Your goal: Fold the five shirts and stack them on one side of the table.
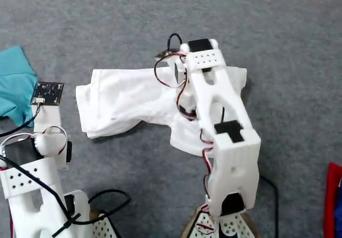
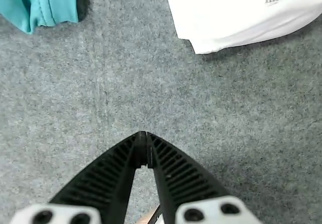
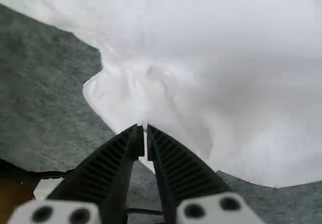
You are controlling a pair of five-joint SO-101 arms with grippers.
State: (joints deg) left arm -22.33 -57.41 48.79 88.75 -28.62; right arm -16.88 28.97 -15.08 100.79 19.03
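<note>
The white shirt (image 1: 123, 101) lies left-to-right across the desk (image 1: 299, 45), its near side pinched in the right claw (image 3: 145, 129), the left claw (image 2: 144, 146) closed empty off its left end.

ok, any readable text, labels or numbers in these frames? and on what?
Nothing can be read.
On the white shirt: one small dark printed mark, too small to read.
On the teal shirt and the grey table cover: no print that I can see.
</note>
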